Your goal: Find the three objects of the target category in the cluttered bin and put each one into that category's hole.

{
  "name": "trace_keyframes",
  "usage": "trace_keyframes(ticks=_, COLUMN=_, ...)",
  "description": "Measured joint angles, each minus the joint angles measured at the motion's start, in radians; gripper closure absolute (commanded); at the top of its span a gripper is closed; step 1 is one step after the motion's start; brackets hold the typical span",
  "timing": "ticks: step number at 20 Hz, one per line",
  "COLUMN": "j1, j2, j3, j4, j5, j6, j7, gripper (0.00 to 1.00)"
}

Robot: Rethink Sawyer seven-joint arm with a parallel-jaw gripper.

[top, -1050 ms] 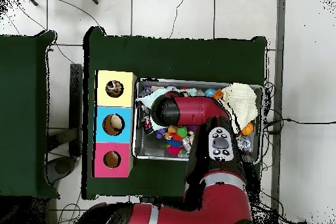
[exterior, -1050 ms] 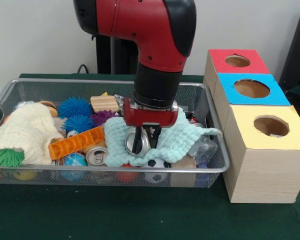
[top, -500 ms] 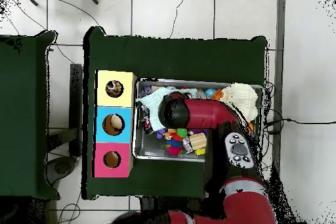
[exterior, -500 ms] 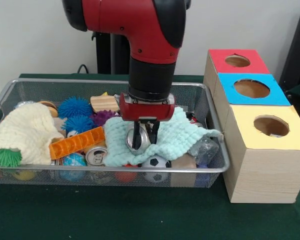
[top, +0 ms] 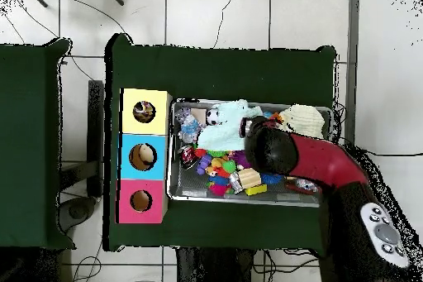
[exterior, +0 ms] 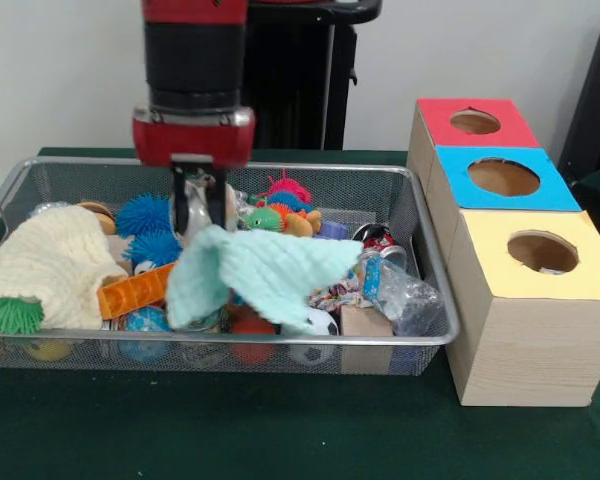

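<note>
My gripper [exterior: 203, 212] hangs over the left-middle of the wire bin [exterior: 220, 341], shut on a silver can above the mint green cloth [exterior: 265, 270]. The cloth is lifted and drapes down to the right over the clutter. The can shows pale and shiny between the fingers [exterior: 181, 212]. In the overhead view the arm [top: 277, 150] hides the gripper, and the mint cloth [top: 221, 130] lies beside it. To the right of the bin stand the red box [exterior: 475, 122], blue box [exterior: 502, 177] and yellow box [exterior: 540, 250], each with a round hole on top.
The bin also holds a cream cloth [exterior: 45, 262], a green spiky ball [exterior: 15, 315], blue spiky balls [exterior: 150, 215], an orange block [exterior: 135, 290], a colourful knitted toy [exterior: 280, 215], a soccer ball [exterior: 320, 325] and crumpled clear plastic [exterior: 405, 295].
The gripper has risen and swung to the left in the front view, pulling the mint cloth up and along. Toys at the back of the bin are now uncovered.
</note>
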Motion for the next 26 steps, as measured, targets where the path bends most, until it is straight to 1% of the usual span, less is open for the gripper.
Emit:
trace_keyframes(ticks=3, j1=-0.053, j2=-0.052, j3=0.032, j4=0.025, j5=0.000, j6=0.019, j7=0.000, gripper=1.00)
trace_keyframes(ticks=9, j1=-0.106, j2=-0.116, j3=0.079, j4=0.049, j5=-0.001, j6=0.031, j7=0.000, gripper=1.00)
trace_keyframes(ticks=13, j1=-0.110, j2=-0.129, j3=0.099, j4=0.050, j5=-0.010, j6=0.031, j7=0.000, gripper=1.00)
trace_keyframes(ticks=18, j1=-0.106, j2=-0.137, j3=0.132, j4=0.060, j5=-0.049, j6=0.031, j7=0.000, gripper=1.00)
trace_keyframes(ticks=23, j1=-0.108, j2=-0.150, j3=0.146, j4=0.092, j5=-0.062, j6=0.033, j7=0.000, gripper=1.00)
trace_keyframes(ticks=26, j1=-0.114, j2=-0.170, j3=0.155, j4=0.123, j5=-0.066, j6=0.054, j7=0.000, gripper=1.00)
